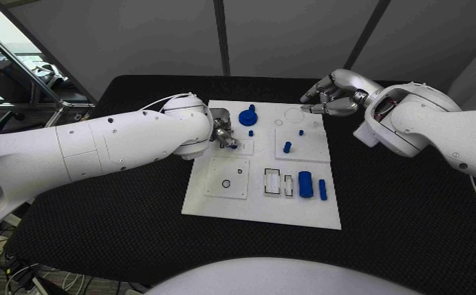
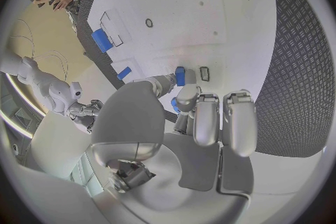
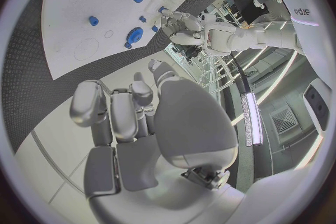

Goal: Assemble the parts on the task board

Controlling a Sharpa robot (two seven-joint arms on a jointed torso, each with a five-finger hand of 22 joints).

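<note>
Our left hand (image 1: 220, 135) is over the left part of the white board (image 1: 260, 202), pinching a small blue peg (image 2: 180, 75) between thumb and fingertips. Our right hand (image 1: 332, 97) hovers at the board's far right corner, fingers curled, holding nothing. Other blue pieces (image 1: 305, 183) lie on the board.

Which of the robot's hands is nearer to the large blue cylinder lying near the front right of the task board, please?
Right. The left hand is over the board's left middle, diagonally behind the large blue cylinder; the right hand hovers off the far right corner, nearer.
</note>
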